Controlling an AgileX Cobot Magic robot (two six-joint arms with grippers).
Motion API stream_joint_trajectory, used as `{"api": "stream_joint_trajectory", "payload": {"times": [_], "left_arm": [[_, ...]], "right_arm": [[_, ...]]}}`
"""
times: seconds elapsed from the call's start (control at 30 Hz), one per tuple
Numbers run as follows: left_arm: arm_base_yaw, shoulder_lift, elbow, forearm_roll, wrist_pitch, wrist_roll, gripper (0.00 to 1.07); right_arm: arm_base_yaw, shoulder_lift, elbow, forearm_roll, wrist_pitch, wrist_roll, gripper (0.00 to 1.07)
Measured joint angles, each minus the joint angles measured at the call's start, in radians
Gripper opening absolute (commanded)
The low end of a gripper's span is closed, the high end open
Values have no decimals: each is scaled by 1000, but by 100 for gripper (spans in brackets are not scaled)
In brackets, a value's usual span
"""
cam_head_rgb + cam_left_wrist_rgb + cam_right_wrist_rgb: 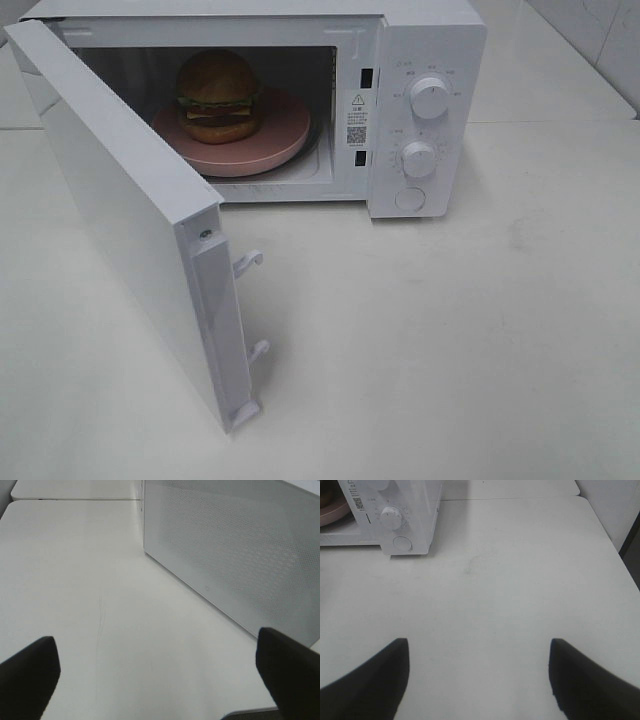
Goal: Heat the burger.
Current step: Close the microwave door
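Note:
The burger [218, 96] has a golden-brown bun with lettuce at its edge. It sits on a pink plate [275, 140] inside the white microwave [425, 40]. The microwave door [120, 215] stands swung wide open toward the front left. Neither arm shows in the exterior high view. In the left wrist view my left gripper [160, 675] is open over bare table, with the door's outer face [235, 555] just ahead of it. My right gripper [479, 677] is open too, with nothing between its dark fingers [375, 680]; the microwave's control panel [395, 517] lies some way ahead of it.
Two dials [428, 98] and a round button [410, 198] sit on the microwave's right panel. The white table [450, 350] stretches in front and to the right of the oven. The table's edge [615, 545] and a dark gap show in the right wrist view.

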Motion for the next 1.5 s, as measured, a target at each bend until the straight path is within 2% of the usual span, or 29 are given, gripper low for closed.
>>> {"api": "stream_joint_trajectory", "payload": {"times": [1.5], "left_arm": [[0, 6, 0, 0, 0, 0, 100]], "right_arm": [[-3, 0, 0, 1, 0, -4, 76]]}}
